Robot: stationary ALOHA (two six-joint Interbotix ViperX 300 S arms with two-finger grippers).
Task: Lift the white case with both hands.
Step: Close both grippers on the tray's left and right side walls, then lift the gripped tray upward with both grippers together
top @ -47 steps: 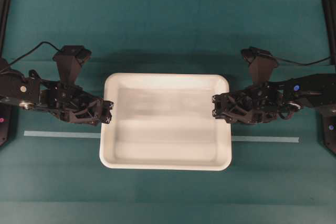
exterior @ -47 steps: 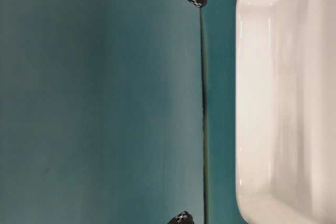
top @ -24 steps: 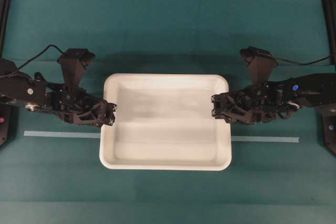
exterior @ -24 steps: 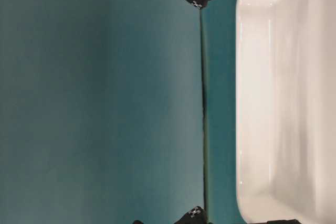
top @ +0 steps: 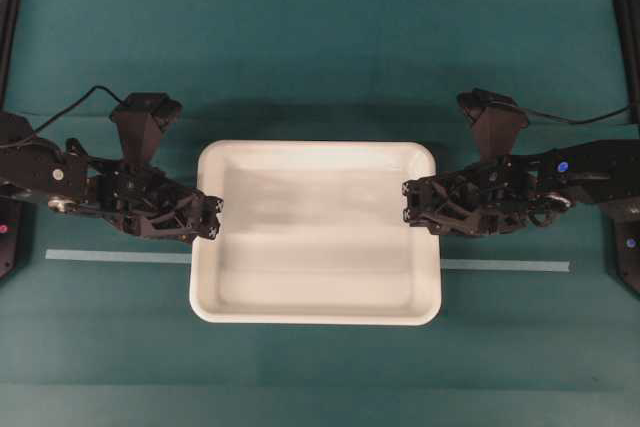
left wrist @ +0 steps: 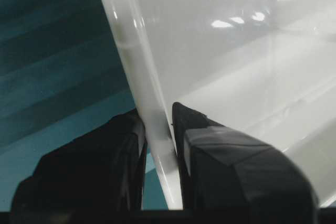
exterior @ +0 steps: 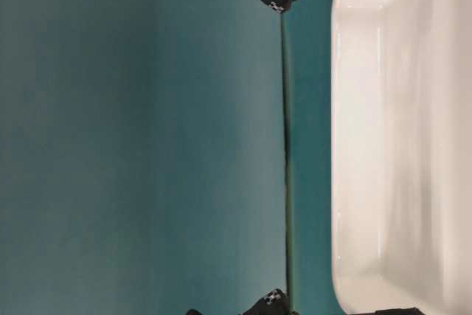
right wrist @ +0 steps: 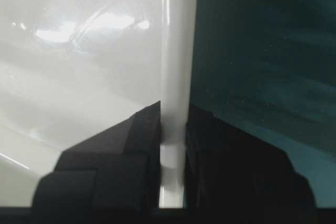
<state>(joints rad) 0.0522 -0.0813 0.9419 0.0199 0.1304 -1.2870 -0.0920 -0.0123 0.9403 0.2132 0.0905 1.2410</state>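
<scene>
Between the arms, white case (top: 315,237), each short rim pinched by left claw (top: 208,217) and right claw (top: 411,204).

So the left gripper (top: 208,217) has shifted slightly at the white case (top: 316,231) since a second ago; its tips were already over the rim, and now they straddle it, one finger (left wrist: 89,177) outside and one inside. From table level, that gripper has come further into view at the bottom edge.
</scene>
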